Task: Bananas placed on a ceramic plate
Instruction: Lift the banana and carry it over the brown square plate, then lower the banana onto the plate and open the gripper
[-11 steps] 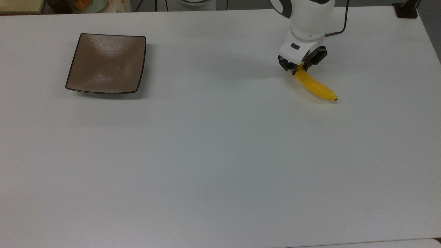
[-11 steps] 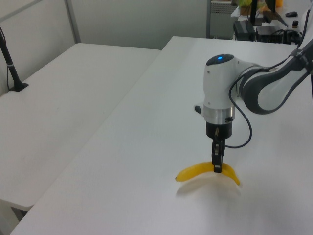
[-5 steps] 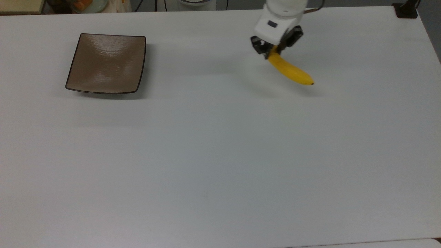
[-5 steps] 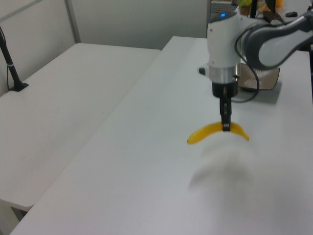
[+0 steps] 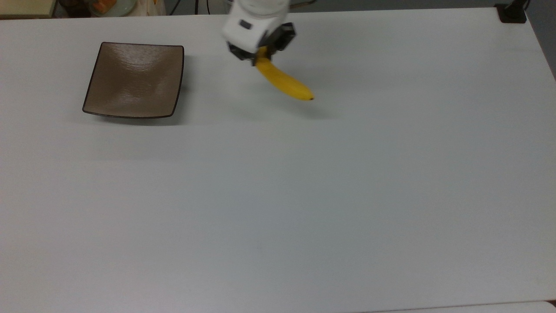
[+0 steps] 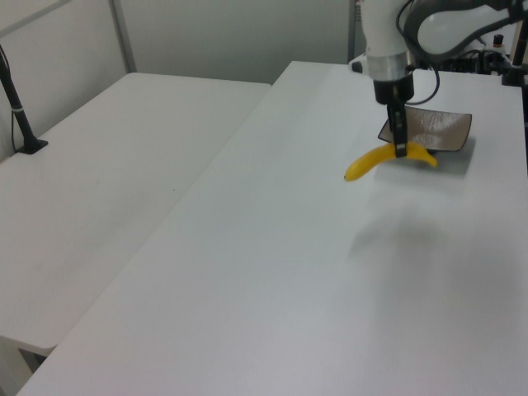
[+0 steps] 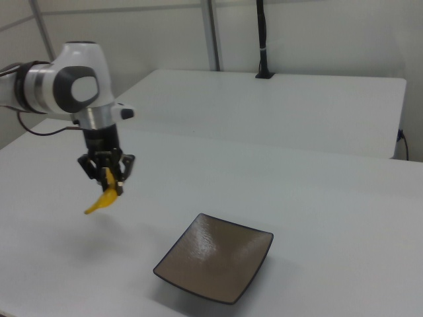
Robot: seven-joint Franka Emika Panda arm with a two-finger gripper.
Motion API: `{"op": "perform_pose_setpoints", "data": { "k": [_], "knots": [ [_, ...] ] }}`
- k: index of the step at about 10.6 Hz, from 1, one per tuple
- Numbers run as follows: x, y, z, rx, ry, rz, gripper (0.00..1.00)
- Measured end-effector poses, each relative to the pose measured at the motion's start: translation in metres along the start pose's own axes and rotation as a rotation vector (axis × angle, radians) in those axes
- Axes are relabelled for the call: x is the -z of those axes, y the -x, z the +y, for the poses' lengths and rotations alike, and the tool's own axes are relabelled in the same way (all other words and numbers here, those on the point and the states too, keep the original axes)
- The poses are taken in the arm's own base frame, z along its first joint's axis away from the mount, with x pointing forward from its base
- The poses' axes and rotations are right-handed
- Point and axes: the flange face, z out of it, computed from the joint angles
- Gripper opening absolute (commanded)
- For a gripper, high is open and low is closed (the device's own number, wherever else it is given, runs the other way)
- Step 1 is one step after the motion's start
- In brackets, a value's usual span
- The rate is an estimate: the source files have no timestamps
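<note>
A yellow banana hangs in the air above the white table, held near its stem end by my gripper, which is shut on it. The banana shows its curve in the left view, and in the right view the banana dangles below the gripper. The square brown ceramic plate lies bare at the top view's left, a short way left of the gripper. In the left view the plate sits just behind the banana; in the right view the plate lies low and to the right of the gripper.
The white table spreads wide around the plate. A second white table stands alongside at the left view's left, with a black post on it. A black mount sits at the top view's upper right corner.
The gripper has carried the banana up off the table and leftward in the top view, from the right side to just right of the plate.
</note>
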Motion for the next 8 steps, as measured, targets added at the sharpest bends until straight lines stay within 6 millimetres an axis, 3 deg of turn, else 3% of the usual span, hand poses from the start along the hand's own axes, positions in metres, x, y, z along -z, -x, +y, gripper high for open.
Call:
{"op": "perform_pose_setpoints", "data": {
  "k": [2,5,6,7,8],
  "knots": [
    [0.003,0.025,0.076,-0.024,-0.004,-0.004,0.14],
    [-0.001,0.073,0.173,-0.09,-0.031,-0.005,0.18],
    [-0.005,0.089,0.198,-0.099,-0.04,-0.007,0.48],
    [-0.009,0.101,0.215,-0.101,-0.048,-0.01,0.99],
    [-0.012,0.108,0.227,-0.118,-0.044,0.002,1.0]
  ]
}}
